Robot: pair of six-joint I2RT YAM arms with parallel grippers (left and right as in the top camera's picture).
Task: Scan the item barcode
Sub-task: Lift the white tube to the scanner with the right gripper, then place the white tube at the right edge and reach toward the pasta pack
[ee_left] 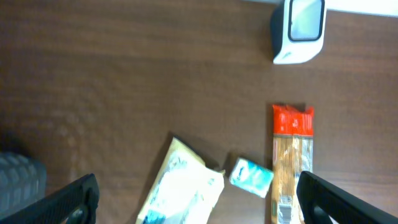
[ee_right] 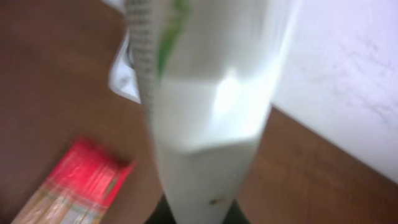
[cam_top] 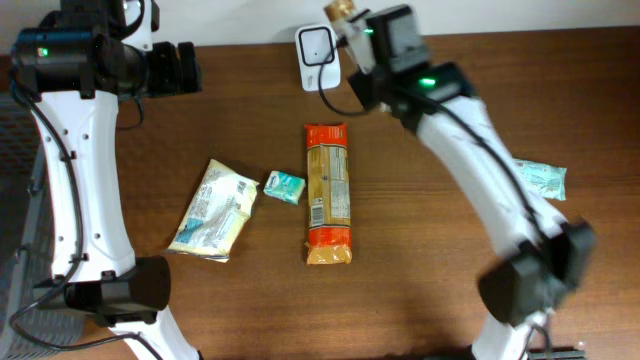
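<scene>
Overhead: the right end effector (cam_top: 345, 27) sits just beside the white scanner (cam_top: 317, 52) at the worktop's (cam_top: 420, 260) far edge. The left end effector (cam_top: 190, 68) hangs well apart. A pasta pack (cam_top: 327, 195), a pale bag (cam_top: 213, 210), a teal sachet (cam_top: 284, 187) between them and a teal pouch (cam_top: 541, 179) lie flat.

Left wrist: its fingers (ee_left: 71, 199) are spread wide, holding nothing.

Right wrist: clamped on a blurred white packet (ee_right: 199, 124) with green print, which hides most of the view.

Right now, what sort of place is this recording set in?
Likely a lab bench staged as a mock checkout: a white barcode scanner stands on a brown wooden table, with a pasta packet and a snack packet laid out.
</scene>
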